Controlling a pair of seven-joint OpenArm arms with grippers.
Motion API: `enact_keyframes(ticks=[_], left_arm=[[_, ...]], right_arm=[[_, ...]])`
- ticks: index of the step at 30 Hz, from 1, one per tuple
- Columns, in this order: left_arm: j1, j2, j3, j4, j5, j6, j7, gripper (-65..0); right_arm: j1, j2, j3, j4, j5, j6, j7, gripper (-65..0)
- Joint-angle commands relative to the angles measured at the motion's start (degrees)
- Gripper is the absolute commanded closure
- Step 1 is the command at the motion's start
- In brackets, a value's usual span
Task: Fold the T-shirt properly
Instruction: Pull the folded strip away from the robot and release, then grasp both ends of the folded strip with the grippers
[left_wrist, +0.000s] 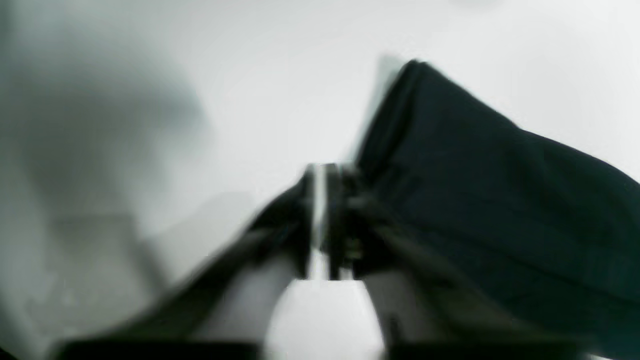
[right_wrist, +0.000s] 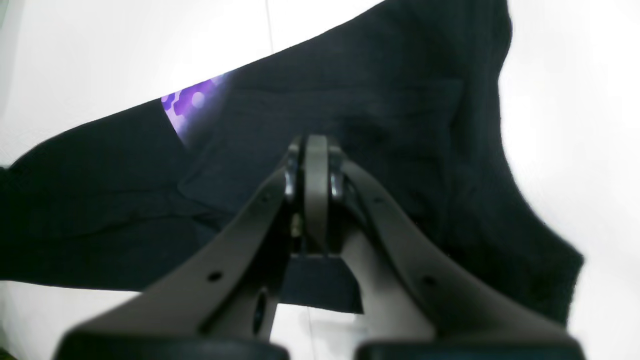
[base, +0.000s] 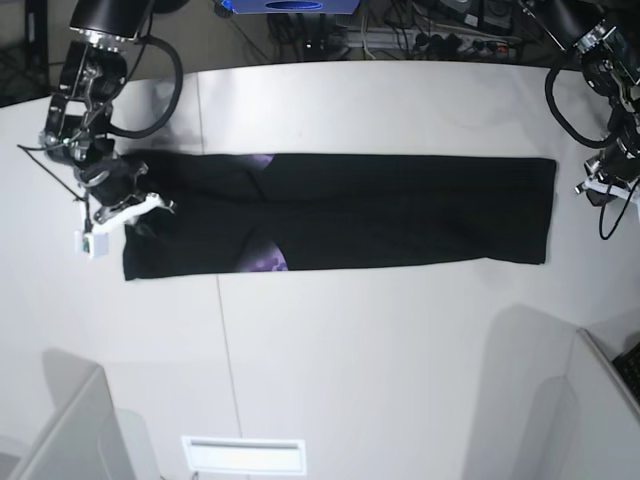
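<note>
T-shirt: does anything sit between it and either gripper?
Nothing visible does. The right gripper is already over the T-shirt; the left gripper hangs just off its other end, only bare table between.

White table (base: 350, 350) beneath me, crossed by a thin seam (base: 222, 330) running front to back on my right-hand side. Along its near edge: a tangle of dark cables (base: 420, 40), a power strip (base: 465, 45) among them, and a blue object (base: 290, 6) cut off by the frame. At the far edge, a white slotted panel (base: 243, 455) sits flat. Grey partition panels (base: 70, 430) rise at both far corners.
</note>
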Motion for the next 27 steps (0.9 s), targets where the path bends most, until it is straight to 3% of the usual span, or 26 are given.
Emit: enact_keyframes(ticks=[1, 5, 8, 11, 14, 25, 27], left_arm=[[-0.52, -1.24, -0.22, -0.56, -0.99, -0.12, -1.14, -18.9], [-0.61, -1.07, -0.13, -4.78, -1.08, -0.2, -4.74, -48.5], [-0.43, -1.24, 1.98, -7.15, -1.08, -1.0, -8.87, -64.8], [-0.61, -1.24, 4.53, -10.14, -0.99, -4.78, -10.37, -64.5], [-1.05, -1.07, 5.32, -13.3, -0.99, -7.94, -12.74, -59.9], [-2.72, -1.07, 14.9, -20.34, -0.64, -7.94, -16.7, -56.8], [-2.72, -1.15, 15.61, -21.48, -0.64, -7.94, -16.79, -48.4]], right_arm=[[0.56, 0.36, 0.12, 1.01, 0.78, 0.17, 1.0, 0.0], [0.56, 0.27, -1.38, 1.01, 0.78, 0.17, 0.03, 0.0], [-0.23, 0.27, -3.31, 1.01, 0.78, 0.17, 0.38, 0.0], [-0.5, 0.27, -4.54, 1.1, 0.78, 0.17, 0.38, 0.0], [-0.67, 0.27, -6.21, 1.1, 0.78, 0.17, 0.38, 0.0], [-2.26, 0.27, -6.39, 1.18, 0.78, 0.17, 0.47, 0.0], [-2.7, 0.27, -6.04, 1.18, 0.78, 0.17, 0.47, 0.0]])
